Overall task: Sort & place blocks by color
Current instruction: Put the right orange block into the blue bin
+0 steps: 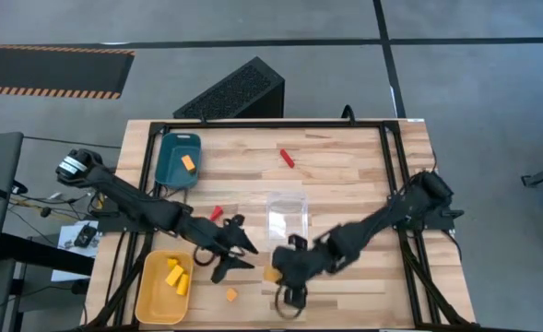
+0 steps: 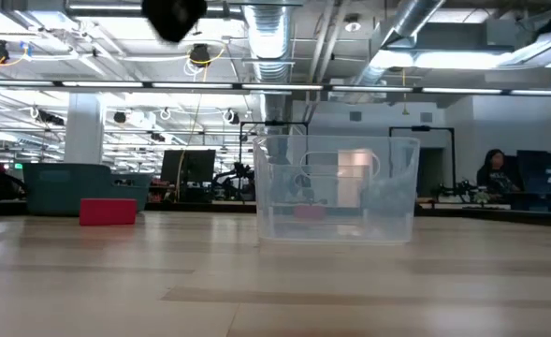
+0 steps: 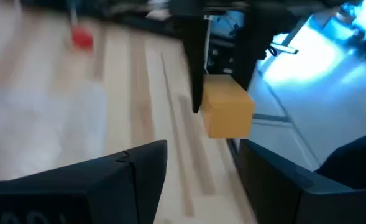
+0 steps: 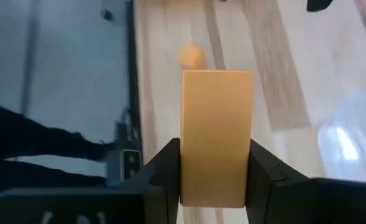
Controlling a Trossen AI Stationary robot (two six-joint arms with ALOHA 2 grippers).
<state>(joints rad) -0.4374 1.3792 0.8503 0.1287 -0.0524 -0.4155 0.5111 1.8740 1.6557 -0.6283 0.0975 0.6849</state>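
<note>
Right wrist view: the right gripper (image 4: pixel 214 180) has its fingers closed on a yellow block (image 4: pixel 216 134) high over the surface (image 1: pixel 345 175) near its front edge. A handover to the left gripper, then a carry to the yellow tray (image 1: pixel 147 300), looks best. The left gripper (image 1: pixel 237 251), fingers apart and empty, hovers nearby.

Yellow bar (image 4: pixel 217 137) wholly within the right wrist view, its lower end seen. Small orange block (image 4: pixel 191 56) beyond it blurred, shape indeterminate. Red block (image 3: pixel 82 38) in the left wrist view blurred. Reddish item (image 2: pixel 309 212) behind the clear box (image 2: pixel 336 190) indistinct.
</note>
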